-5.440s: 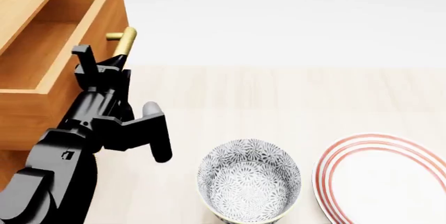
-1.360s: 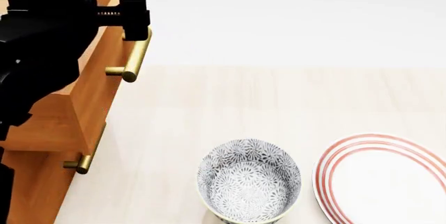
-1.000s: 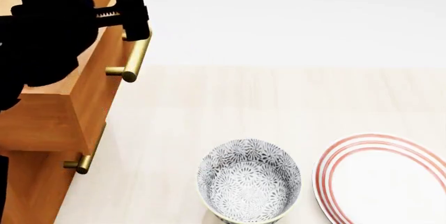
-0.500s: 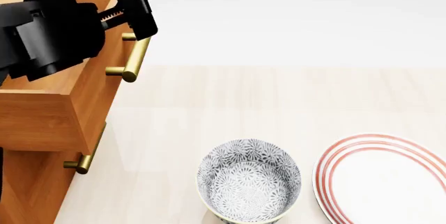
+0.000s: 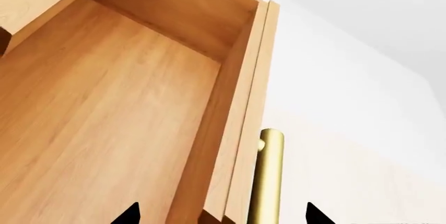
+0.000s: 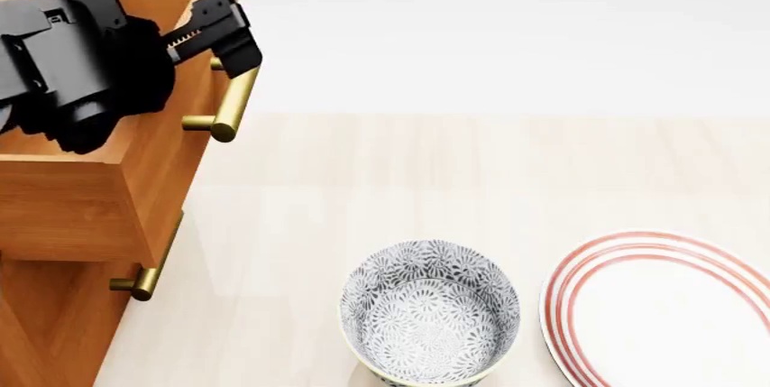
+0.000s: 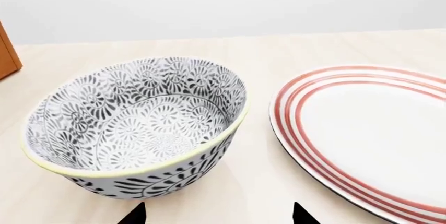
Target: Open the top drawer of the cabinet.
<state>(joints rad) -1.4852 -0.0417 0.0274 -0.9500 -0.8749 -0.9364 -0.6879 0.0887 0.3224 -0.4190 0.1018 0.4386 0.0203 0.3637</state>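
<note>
From the left wrist, the top drawer [image 5: 118, 109] stands pulled out, its brass handle [image 5: 268, 182] between the left tool's [image 5: 219, 214] spread tips, ungripped. The head view shows the cabinet [image 6: 60, 315] at the desk's [image 6: 481, 179] left; since a second ago the tool has shifted only slightly and still straddles the handle. The right wrist shows the right tool [image 7: 217, 214] open above bowl [image 7: 139, 125] and plate [image 7: 362, 130]

There was one cabinet [image 6: 54, 315], with one top drawer [image 6: 144, 148] pulled out and two brass bar handles [image 6: 231, 103] in sight. Beside the cabinet, one patterned bowl [image 6: 430, 313] and one red-ringed plate [image 6: 662, 310] sat on one desk [image 6: 481, 170]
</note>
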